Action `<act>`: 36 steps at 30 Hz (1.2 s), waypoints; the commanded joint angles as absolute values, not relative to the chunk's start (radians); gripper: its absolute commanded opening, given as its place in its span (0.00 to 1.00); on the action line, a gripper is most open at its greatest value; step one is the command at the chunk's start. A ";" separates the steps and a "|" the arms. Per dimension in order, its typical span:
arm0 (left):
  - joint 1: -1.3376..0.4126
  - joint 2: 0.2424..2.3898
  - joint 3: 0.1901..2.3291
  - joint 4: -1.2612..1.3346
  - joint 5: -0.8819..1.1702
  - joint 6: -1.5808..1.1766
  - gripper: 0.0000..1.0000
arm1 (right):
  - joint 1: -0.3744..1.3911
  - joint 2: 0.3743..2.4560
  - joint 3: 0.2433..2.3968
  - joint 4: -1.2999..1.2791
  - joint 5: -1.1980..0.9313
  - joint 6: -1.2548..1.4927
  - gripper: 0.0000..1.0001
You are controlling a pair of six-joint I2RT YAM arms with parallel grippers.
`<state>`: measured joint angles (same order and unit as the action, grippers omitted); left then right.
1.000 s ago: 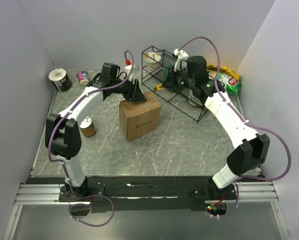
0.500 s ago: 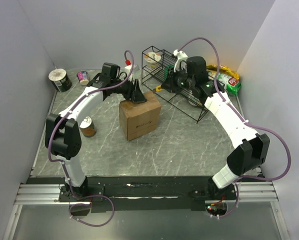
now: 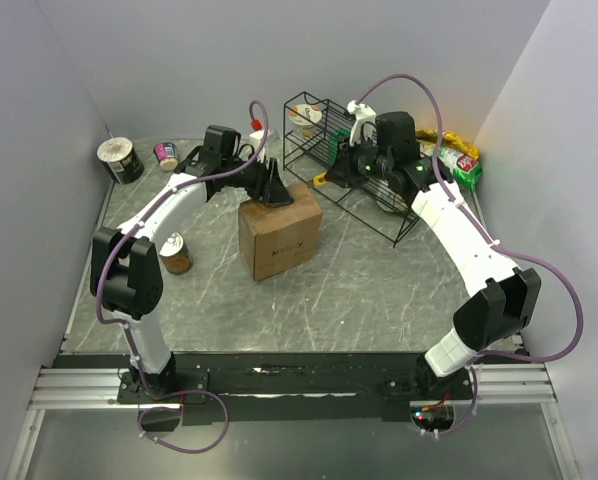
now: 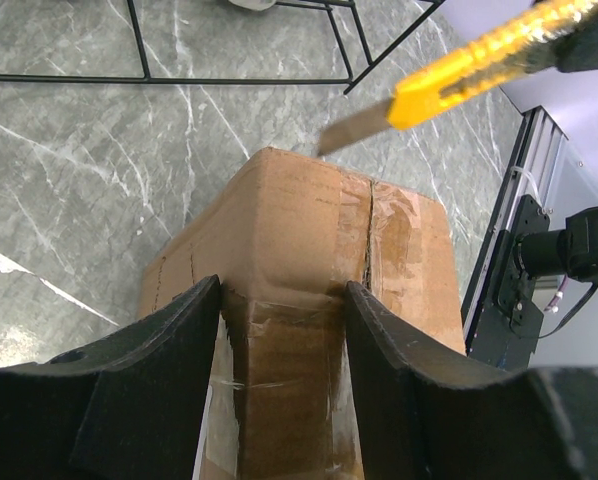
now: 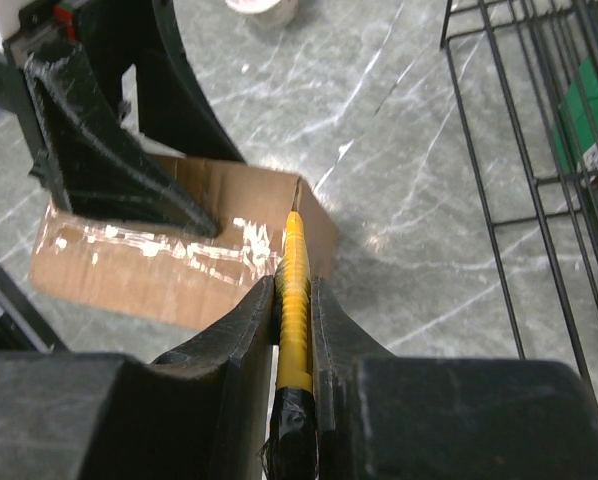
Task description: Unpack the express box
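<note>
At the middle of the tabletop (image 3: 359, 290) stands the express box (image 3: 279, 240), upright, its top flaps taped down and nothing out of it yet. It is close to a cube, so I read hardly any long axis. The printed front face looks toward about 5 o'clock, and the glossy tape seam seems to run from the far top edge back toward me, roughly 11 to 5.

On that far edge rests my left pincer (image 4: 281, 290). Its fingers are half spread and straddle the taped edge, touching cardboard. Whether they pinch the box or only press on it, I cannot tell. Neither it nor the box has shifted over the last second, so the box stays braced.

What has changed is on the right. My right pincer (image 5: 293, 295), clamped tight on the yellow box cutter (image 4: 479, 68), has eased a little toward 5 o'clock. The bared blade (image 4: 351, 132) now hangs just above the box's corner at about 2 o'clock, near it but not touching, as far as I can see. I judge that the cut has not begun and that this is the final approach to slit the tape.

Farther off, at 1 o'clock, the black wire rack (image 3: 399, 225) stands just behind the right arm, well clear of the box.
</note>
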<state>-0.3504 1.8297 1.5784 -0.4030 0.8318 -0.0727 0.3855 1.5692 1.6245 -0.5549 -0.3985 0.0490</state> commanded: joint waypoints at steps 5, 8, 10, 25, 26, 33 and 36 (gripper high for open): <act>-0.373 1.904 1.520 -0.526 0.696 -0.054 0.54 | 0.371 1.582 1.700 -0.727 -0.472 0.035 0.00; -0.373 1.905 1.519 -0.522 0.696 -0.058 0.53 | 0.367 1.578 1.698 -0.739 -0.483 0.041 0.00; -0.373 1.908 1.519 -0.520 0.693 -0.061 0.53 | 0.367 1.575 1.694 -0.749 -0.491 0.043 0.00; -0.374 1.898 1.503 -0.517 0.663 -0.068 0.49 | 0.364 1.549 1.707 -0.870 -0.520 0.009 0.00; -0.374 1.896 1.503 -0.517 0.661 -0.067 0.50 | 0.362 1.549 1.710 -0.890 -0.517 -0.018 0.00; -0.374 1.891 1.500 -0.512 0.660 -0.066 0.49 | 0.354 1.552 1.747 -0.975 -0.528 -0.064 0.00; -0.374 1.890 1.496 -0.509 0.660 -0.066 0.49 | 0.351 1.554 1.758 -1.000 -0.529 -0.081 0.00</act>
